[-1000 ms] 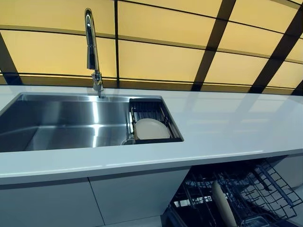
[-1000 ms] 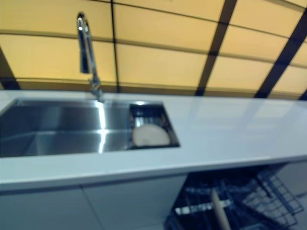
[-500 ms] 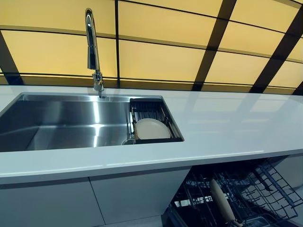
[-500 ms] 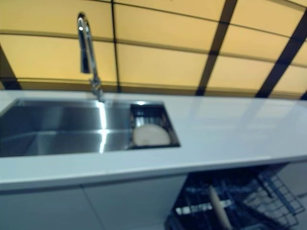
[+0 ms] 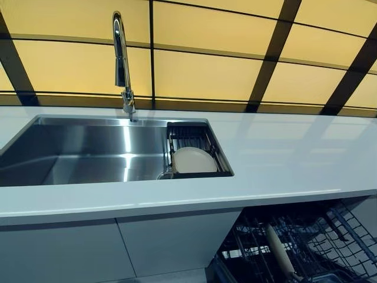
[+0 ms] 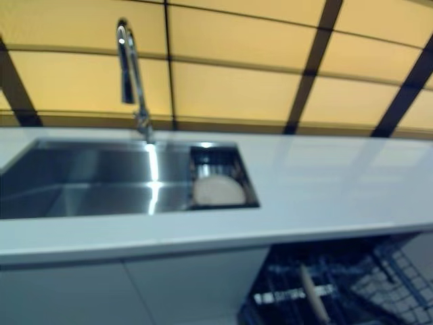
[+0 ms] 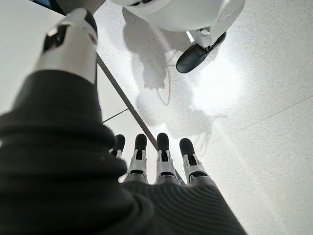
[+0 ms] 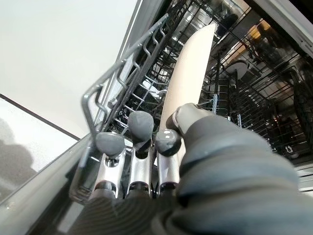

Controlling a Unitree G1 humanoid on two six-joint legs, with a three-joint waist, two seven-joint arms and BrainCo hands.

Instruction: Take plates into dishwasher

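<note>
The right hand has its fingers clamped on a plate standing on edge in the dishwasher rack. Another plate lies in the sink basket. The left hand hangs over the floor, fingers straight, apart.

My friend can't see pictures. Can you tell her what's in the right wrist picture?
The right robot hand holds a cream plate on its edge in the dark wire dishwasher rack, fingers on one side of it and thumb on the other. More black rack wires show behind the plate, and white cabinet front beside the rack.
</note>
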